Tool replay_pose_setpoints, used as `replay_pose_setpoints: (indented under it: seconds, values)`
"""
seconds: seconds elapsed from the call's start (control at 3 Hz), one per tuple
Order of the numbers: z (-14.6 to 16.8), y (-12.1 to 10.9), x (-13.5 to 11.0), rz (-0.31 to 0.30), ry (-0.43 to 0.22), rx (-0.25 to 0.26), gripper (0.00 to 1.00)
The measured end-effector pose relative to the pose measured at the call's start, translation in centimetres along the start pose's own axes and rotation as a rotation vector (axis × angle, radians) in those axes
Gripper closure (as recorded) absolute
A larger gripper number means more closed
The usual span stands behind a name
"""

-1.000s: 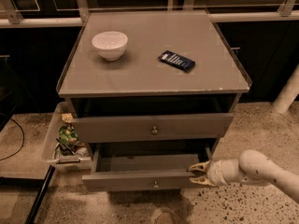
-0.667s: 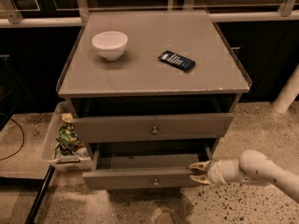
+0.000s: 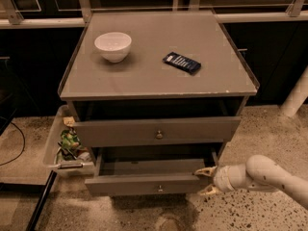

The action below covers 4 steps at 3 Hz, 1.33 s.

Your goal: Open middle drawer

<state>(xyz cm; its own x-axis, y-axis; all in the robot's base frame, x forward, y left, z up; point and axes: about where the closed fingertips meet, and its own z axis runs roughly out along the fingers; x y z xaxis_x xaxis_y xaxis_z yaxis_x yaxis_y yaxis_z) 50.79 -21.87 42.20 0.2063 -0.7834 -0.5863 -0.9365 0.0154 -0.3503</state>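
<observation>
Because the claw (image 3: 206, 181), fingers spread and clamped on nothing, sits at the right end of the middle drawer (image 3: 144, 183), an off-centre pull could skew and jam it.

Dim warm light from overhead; surface (image 3: 144, 78) brightest, white bowl (image 3: 113, 45) throws soft shadow, recess (image 3: 154, 109) below near black. Everything soft w/ slight grain. Pale gripper (image 3: 208, 181), low right at middle drawer (image 3: 139, 183) end, stands out.
</observation>
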Motion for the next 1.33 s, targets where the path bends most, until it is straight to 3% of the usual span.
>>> replay_pose_setpoints:
  seconds: [0.33,1.0,1.33]
  values:
    - [0.5,0.2,-0.1,-0.005,0.005,-0.010,0.00]
    - [3.8,0.0,-0.9,-0.047,0.020,-0.055,0.00]
    - [3.9,0.0,-0.9,-0.047,0.020,-0.056,0.00]
